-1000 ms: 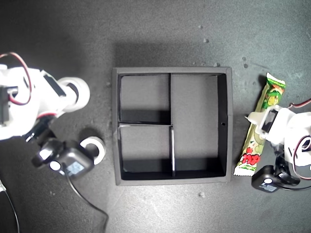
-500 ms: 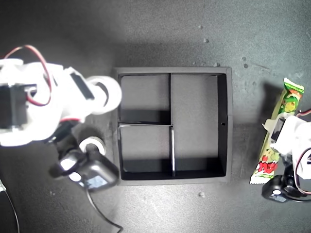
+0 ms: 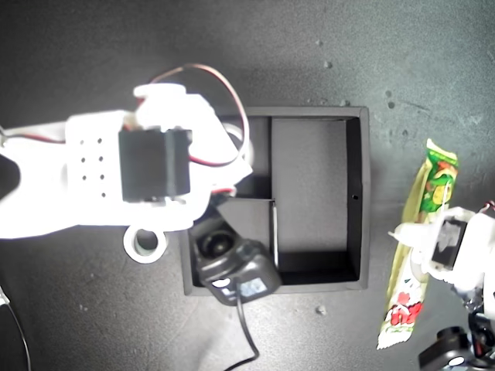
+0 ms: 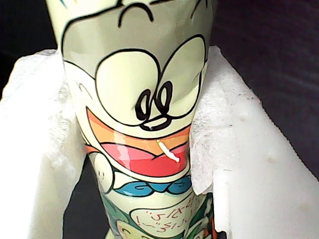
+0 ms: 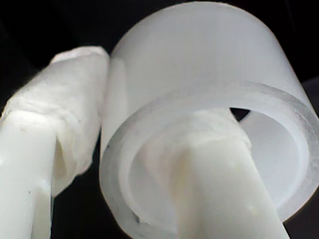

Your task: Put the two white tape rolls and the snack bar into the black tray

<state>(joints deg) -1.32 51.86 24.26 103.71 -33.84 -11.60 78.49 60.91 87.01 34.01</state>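
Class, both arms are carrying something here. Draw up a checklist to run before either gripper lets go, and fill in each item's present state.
1. My first gripper shut on the snack bar: ok.
2. Snack bar above the black tray: not ok, it hangs beyond the tray's wall on the exterior view's right.
3. My second gripper shut on a white tape roll, one finger through its centre: ok.
4. That roll over a small compartment: cannot tell, the arm hides it.
5. Long compartment free: ok.
6. Other tape roll in the tray: not ok.

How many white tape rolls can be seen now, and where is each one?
2. One tape roll is clamped in my second hand; the other tape roll lies on the table beside the black tray, on the exterior view's left.
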